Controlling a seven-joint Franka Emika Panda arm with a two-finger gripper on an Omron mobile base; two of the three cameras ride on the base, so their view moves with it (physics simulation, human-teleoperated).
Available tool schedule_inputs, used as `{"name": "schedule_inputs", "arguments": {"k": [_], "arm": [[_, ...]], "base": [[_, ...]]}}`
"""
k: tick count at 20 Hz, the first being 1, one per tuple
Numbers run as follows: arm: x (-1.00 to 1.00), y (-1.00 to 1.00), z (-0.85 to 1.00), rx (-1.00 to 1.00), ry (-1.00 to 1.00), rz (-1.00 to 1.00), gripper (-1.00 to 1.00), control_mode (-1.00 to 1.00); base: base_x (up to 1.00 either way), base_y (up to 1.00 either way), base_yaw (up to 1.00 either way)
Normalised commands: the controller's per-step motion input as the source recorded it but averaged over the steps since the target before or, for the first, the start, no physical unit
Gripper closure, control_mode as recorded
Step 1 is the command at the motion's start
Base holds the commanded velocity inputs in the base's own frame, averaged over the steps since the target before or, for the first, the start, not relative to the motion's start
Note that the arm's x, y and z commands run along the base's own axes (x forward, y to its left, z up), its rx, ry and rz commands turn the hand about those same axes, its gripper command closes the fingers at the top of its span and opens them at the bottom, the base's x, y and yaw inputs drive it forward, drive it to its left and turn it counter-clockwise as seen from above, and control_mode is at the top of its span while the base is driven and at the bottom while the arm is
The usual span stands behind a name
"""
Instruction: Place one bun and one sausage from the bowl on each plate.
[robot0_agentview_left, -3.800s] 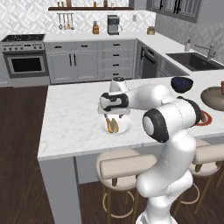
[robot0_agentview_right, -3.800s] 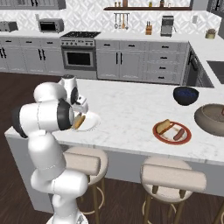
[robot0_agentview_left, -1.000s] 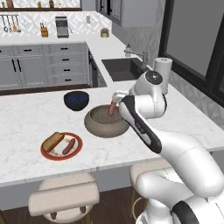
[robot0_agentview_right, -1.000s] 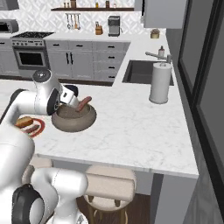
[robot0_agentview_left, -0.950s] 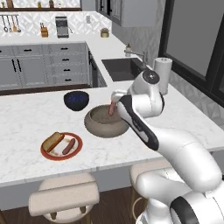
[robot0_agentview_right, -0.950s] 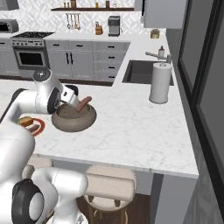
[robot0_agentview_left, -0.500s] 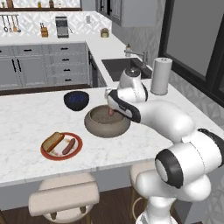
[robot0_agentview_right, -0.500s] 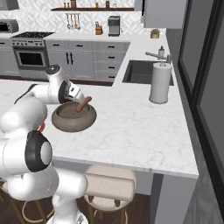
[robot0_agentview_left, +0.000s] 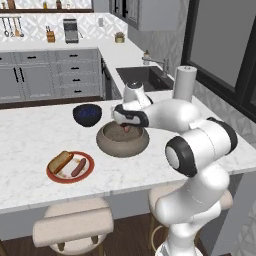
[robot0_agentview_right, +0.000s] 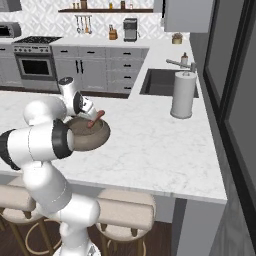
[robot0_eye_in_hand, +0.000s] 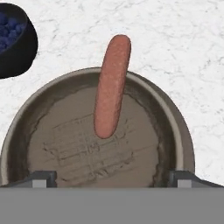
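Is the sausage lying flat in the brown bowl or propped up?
Propped: the sausage has one end down in the bowl and the other over its rim.

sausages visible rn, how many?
2. One sausage leans on the rim of the brown bowl; one lies beside the bun on the red-rimmed plate. None seems hidden.

- A home kitchen
- Marble island (robot0_agentview_left: 30, 145) with stools (robot0_agentview_left: 72, 225)
- Behind the island: grey cabinets (robot0_agentview_right: 100, 70), stove (robot0_agentview_right: 34, 62), sink (robot0_agentview_right: 162, 82), coffee maker (robot0_agentview_right: 130, 27)
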Motion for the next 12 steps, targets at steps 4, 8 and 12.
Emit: {"name": "schedule_inputs", "arguments": {"k": [4, 8, 12], "arm": [[0.24, 0.00, -0.55, -0.06, -0.07, 0.00, -1.00, -1.00], [0.44, -0.03, -0.39, -0.03, -0.02, 0.00, -1.00, -1.00], [0.58, -0.14, -0.26, 0.00, 0.00, 0.00, -1.00, -1.00]], "base": [[0.00, 0.00, 0.00], [0.00, 0.00, 0.00], [0.00, 0.00, 0.00]]}}
